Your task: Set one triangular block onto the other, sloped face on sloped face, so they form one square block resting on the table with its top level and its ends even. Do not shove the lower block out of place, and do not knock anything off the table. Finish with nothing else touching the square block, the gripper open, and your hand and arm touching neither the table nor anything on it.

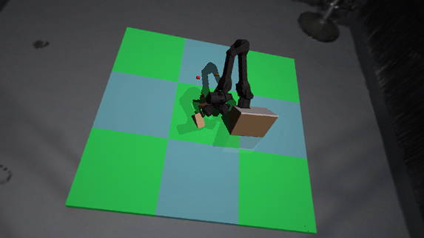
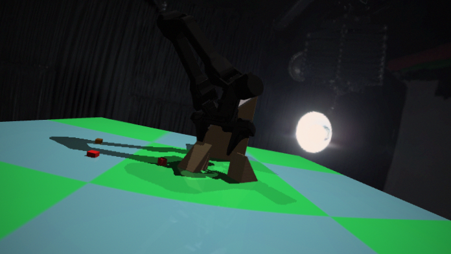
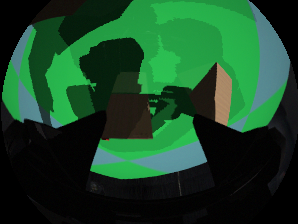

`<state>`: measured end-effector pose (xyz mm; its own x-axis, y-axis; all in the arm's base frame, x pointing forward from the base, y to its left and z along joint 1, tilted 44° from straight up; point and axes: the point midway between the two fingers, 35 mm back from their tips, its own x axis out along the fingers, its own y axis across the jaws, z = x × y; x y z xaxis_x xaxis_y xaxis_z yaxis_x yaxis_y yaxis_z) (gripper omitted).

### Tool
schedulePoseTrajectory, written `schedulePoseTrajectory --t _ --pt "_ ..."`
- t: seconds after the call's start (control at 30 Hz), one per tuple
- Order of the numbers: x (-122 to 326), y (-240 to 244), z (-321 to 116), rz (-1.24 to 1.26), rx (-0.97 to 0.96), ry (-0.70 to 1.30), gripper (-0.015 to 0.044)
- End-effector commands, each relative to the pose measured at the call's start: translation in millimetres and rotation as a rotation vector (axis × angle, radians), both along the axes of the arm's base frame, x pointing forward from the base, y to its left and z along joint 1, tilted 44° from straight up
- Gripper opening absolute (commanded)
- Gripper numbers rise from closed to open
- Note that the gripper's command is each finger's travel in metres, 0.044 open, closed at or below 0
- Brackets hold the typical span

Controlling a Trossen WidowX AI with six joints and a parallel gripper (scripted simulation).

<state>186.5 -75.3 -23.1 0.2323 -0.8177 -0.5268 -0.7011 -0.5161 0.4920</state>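
One triangular block [image 1: 199, 120] [image 2: 244, 170] [image 3: 223, 92] stands on the mat, its light side showing in the top view and the wrist view. The other triangular block [image 2: 194, 159] [image 3: 127, 117] stands a short way from it, shaded, and is mostly hidden by the hand in the top view. My gripper [image 1: 197, 108] [image 2: 214, 146] [image 3: 150, 116] is wide open and empty, low over the blocks. In the wrist view the shaded block shows between the fingers, nearer the left one; the light block shows beside the right fingertip. Whether a finger touches either block, I cannot tell.
A large brown box [image 1: 254, 125] [image 2: 220, 152] stands beside the arm. A red cube [image 1: 198, 77] [image 2: 92, 153], a darker red cube [image 1: 202, 95] [image 2: 162, 161] and an orange cube [image 1: 216, 75] [image 2: 98, 140] lie on the checkered mat [image 1: 125, 171] [image 2: 129, 223].
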Motion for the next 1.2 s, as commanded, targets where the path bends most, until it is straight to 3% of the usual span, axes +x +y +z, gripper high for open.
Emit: schedulePoseTrajectory --t 0.0,1.17 --pt "-0.2 -5.9 -2.9 0.002 -0.006 0.006 0.0440" --pt "4.5 -49.8 -3.8 0.003 -0.066 -0.011 0.0440"
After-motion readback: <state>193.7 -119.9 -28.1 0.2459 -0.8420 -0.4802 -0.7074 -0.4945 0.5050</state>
